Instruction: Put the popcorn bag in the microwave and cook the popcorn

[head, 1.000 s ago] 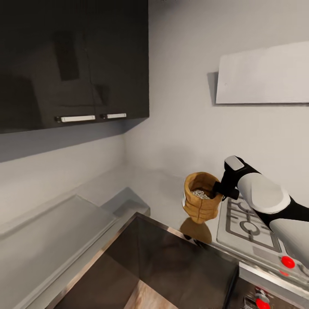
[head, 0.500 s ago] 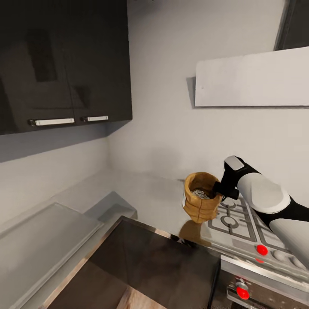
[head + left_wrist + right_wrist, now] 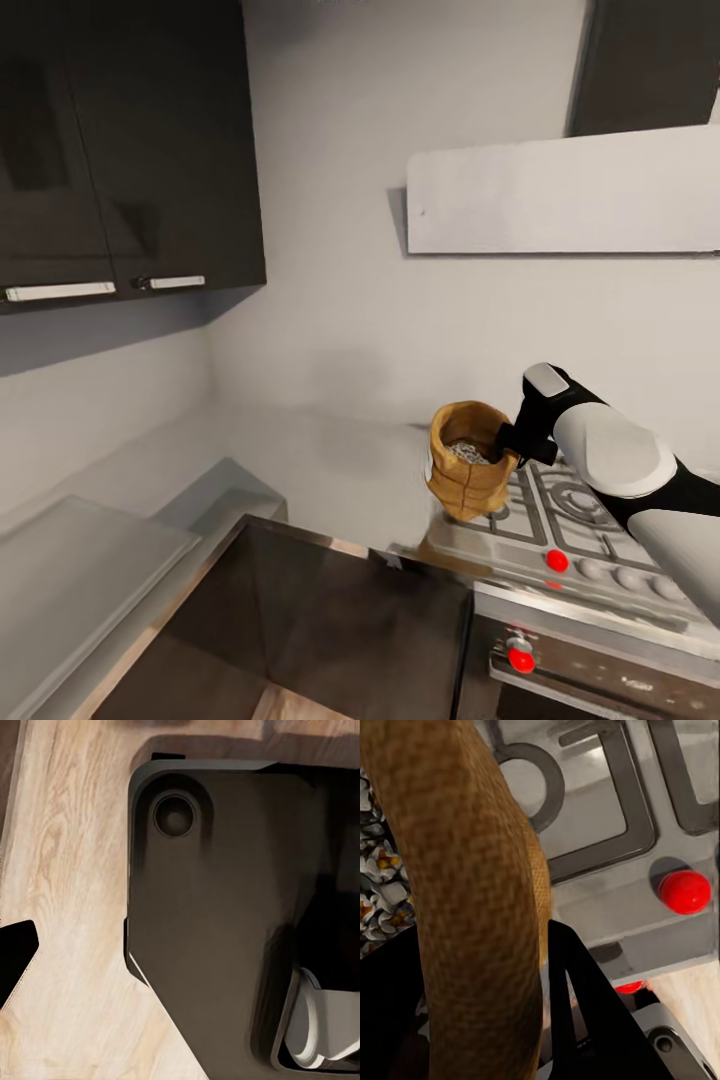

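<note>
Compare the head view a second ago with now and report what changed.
The view swung right: the cabinets, hood and hob slid left in the picture, and more of the hob and its red knobs came into view. That is camera motion, not the things moving. The right gripper stays clamped on the popcorn bag rim, holding it lifted at the same spot in view.

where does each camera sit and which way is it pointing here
Head view: on the robot's head, facing the grey kitchen corner; the right arm holds up a tan cloth popcorn bag over the steel gas hob.
Left wrist view: on the left arm, facing down at the wooden floor and the robot's dark base.
Right wrist view: on the right arm, facing along the jaws clamped on the bag's rim.
Head and right wrist views share bag and hob.
</note>
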### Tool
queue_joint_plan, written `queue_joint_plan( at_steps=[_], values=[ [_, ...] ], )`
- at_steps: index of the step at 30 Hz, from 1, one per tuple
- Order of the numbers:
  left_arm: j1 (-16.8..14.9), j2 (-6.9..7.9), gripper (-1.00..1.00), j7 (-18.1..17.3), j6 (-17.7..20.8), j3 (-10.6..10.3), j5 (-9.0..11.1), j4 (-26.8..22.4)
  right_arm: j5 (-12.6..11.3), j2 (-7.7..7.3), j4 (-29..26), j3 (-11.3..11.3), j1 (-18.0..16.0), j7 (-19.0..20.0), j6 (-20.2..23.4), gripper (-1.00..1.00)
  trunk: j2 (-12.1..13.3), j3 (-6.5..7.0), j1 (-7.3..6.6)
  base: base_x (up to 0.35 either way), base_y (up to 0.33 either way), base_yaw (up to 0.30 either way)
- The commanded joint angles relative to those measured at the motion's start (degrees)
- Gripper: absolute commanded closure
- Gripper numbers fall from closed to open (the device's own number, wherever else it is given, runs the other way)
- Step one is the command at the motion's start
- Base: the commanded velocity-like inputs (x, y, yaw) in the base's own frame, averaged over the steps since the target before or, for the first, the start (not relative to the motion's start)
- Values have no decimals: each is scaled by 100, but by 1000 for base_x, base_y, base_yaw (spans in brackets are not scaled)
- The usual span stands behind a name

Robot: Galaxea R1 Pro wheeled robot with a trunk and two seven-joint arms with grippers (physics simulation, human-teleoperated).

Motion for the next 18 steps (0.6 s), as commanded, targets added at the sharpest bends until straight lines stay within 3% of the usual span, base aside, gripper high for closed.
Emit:
queue_joint_plan(
  at_steps=[1, 18],
  values=[
    [-2, 0, -100, 1, 13, 37, 4, -6, -59, 0, -4, 11, -5, -47, 16, 100, -7, -5, 1, 0, 0, -260],
    [-2, -16, -100, -5, 13, 37, 1, -6, -59, 0, -5, 11, -5, -47, 16, 100, -7, 56, 1, 0, 0, -234]
  ],
)
